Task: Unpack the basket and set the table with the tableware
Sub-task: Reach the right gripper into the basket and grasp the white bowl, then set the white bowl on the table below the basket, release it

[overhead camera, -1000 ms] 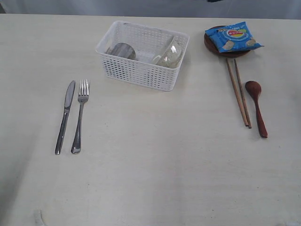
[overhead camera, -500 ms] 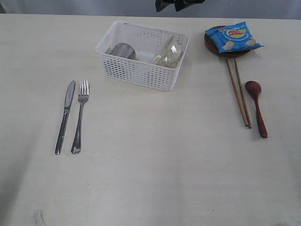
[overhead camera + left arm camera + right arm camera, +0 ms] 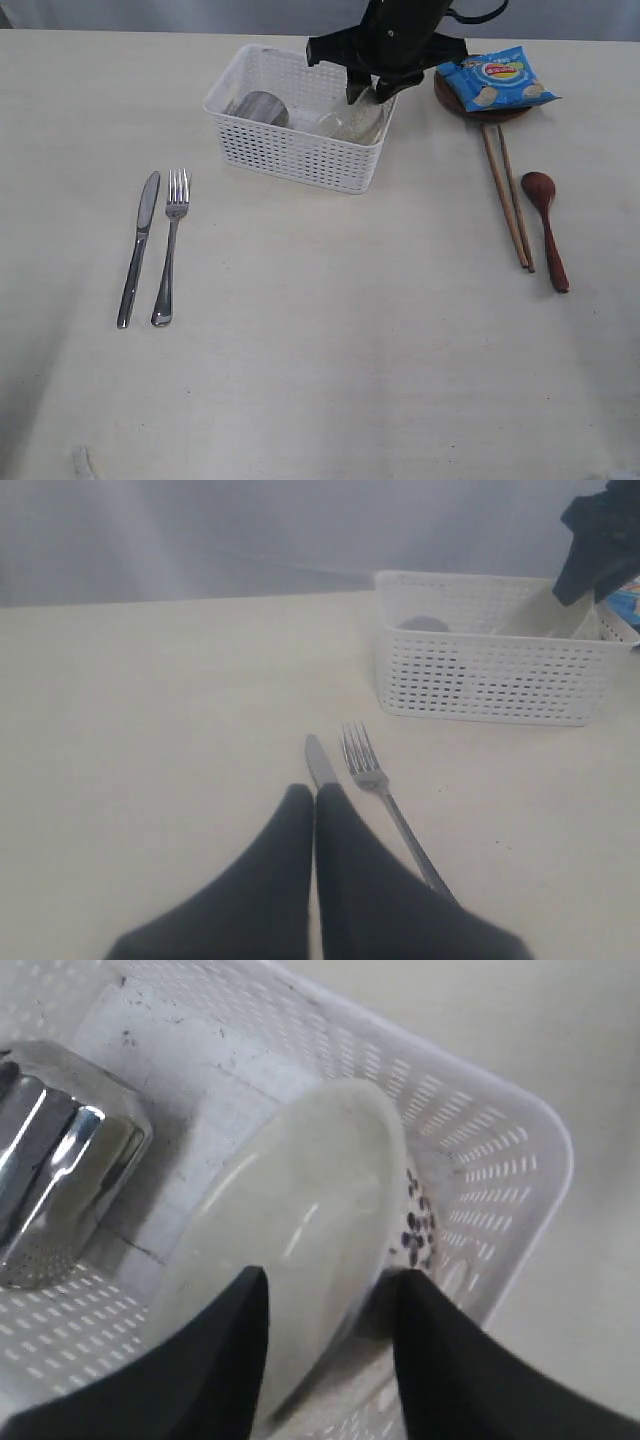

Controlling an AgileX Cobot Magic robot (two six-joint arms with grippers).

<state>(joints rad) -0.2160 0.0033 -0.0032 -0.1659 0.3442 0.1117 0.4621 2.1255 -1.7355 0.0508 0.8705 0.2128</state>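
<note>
Since half a second ago your right gripper [image 3: 368, 96] has dropped from the far edge to the right end of the basket [image 3: 290, 160]; nothing else has shifted

- Right gripper: jaws parted, straddling the rim of the bowl [image 3: 300, 1220], which leans on its side against the basket wall. No grip yet, as far as the wrist view shows
- Left gripper [image 3: 314, 810]: fingers pressed together, empty, well above the table [image 3: 330, 380], out of the fixed camera's view

Out on the table: 1 knife [image 3: 138, 245] and 1 fork [image 3: 168, 250] side by side on the left; 2 chopsticks [image 3: 508, 195] and 1 spoon [image 3: 547, 225] on the right; 1 plate [image 3: 440, 92] with 1 crisp packet [image 3: 495, 80] on it

In the basket: 1 bowl, 1 cup [image 3: 262, 106]

Judgement: most of it is done; two items left to unpack
</note>
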